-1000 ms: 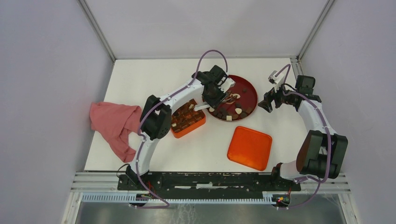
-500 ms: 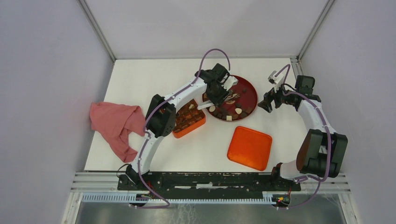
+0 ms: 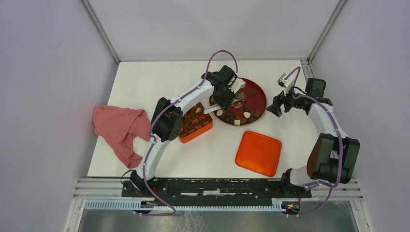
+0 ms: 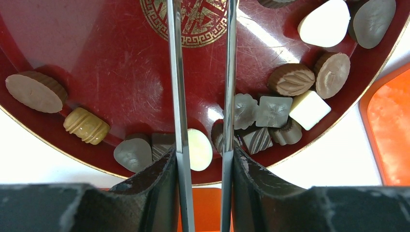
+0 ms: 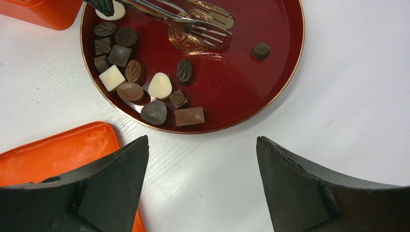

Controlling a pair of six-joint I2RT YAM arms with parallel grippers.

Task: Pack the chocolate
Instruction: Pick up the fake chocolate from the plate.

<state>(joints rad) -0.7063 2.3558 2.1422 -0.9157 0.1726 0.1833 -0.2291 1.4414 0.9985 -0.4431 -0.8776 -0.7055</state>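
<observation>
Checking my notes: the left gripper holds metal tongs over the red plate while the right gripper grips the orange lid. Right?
No. The right gripper grips nothing: the right wrist view shows it open above the table, and the orange lid lies apart from it. The left gripper does hold the tongs over the red plate.

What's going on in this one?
The left gripper is clamped on a pair of metal tongs, holding them over the dark-red plate. Chocolates lie on the plate, mostly along its near edge. The tong tips sit above the plate's gold emblem, with no piece visibly between them. The orange box beside the plate already holds several pieces. The right gripper hangs open and empty nearby. An orange lid lies apart on the table.
</observation>
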